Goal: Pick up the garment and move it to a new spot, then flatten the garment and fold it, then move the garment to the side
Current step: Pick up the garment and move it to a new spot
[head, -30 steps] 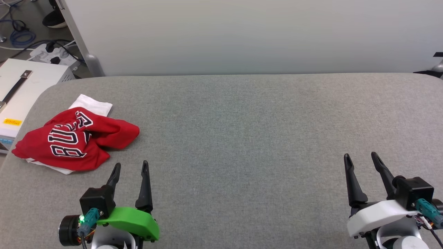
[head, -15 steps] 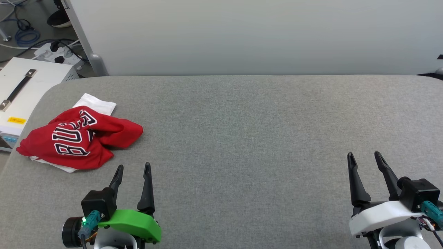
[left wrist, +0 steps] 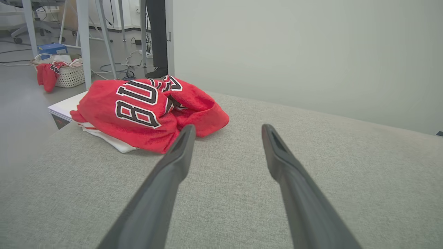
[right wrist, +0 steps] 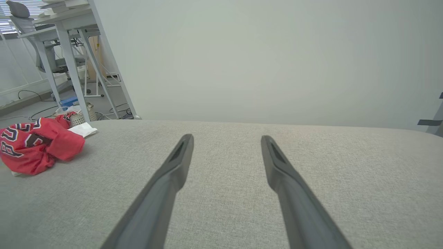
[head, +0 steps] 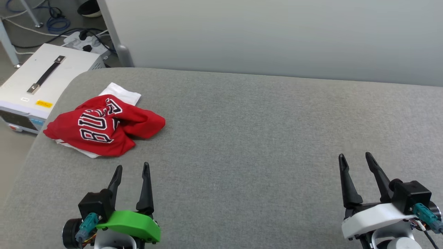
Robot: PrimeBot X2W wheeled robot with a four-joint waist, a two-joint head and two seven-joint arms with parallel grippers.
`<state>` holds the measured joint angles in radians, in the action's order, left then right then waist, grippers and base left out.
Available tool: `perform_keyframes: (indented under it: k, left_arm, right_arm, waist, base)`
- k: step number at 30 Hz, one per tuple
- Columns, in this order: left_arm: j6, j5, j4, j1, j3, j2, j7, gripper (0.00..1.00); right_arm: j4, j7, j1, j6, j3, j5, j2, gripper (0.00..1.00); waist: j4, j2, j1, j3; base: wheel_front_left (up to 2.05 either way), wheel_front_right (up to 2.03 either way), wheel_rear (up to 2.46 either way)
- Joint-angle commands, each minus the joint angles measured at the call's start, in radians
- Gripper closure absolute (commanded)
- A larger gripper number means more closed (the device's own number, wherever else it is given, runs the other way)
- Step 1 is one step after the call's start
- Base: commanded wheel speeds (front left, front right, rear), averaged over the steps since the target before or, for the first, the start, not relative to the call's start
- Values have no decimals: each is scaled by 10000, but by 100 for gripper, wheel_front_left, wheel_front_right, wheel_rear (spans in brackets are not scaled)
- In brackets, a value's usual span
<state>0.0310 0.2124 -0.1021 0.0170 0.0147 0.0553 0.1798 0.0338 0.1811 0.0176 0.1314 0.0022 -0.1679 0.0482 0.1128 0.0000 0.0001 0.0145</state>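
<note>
Since a sec ago my head cam has swung left, so the whole pic slid right. That's the cam, not the things. The garment (head: 104,126) hasn't shifted on the tabletop (head: 249,138), and both arms keep the same pose w/ the same spread.

The garment is a crumpled red heap near the tabletop's far-left corner. Black, white-edged "BU" lettering faces up, and white sleeve cloth pokes out at the far side and under the near edge. It's also in L wrist cam (left wrist: 148,107) and, small at the left edge, in R wrist cam (right wrist: 31,145).

L jaws: spread wide, nothing btwn them, over bare cloth just on my side of the heap and not touching it. In L wrist cam one of the fingers (left wrist: 178,152) lines up w/ the near hem.

R jaws: also spread wide and empty, at the tabletop's right side, well apart from the garment.

Off the left edge a white box (head: 45,79) w/ a black strap handle stands on the floor, w/ a power strip (head: 86,39) behind it. A pale partition (head: 277,34) stands along the far edge. L wrist cam also shows a basket (left wrist: 71,76) holding red cloth.
</note>
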Motion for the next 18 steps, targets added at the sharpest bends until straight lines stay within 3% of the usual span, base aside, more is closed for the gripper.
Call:
perform_keyframes:
  k: [1,18]
  left_arm:
    - [40,85,-55,-255,-35,-37,123,0]
    - [166,317,-265,-353,-39,-44,476,0]
  right_arm:
    - [54,118,16,-5,72,-23,16,0]
    - [220,467,-142,-6,462,-349,18,0]
  waist:
    - [403,0,-1,46]
    - [2328,0,-1,218]
  base:
    - [0,0,0]
    - [0,0,0]
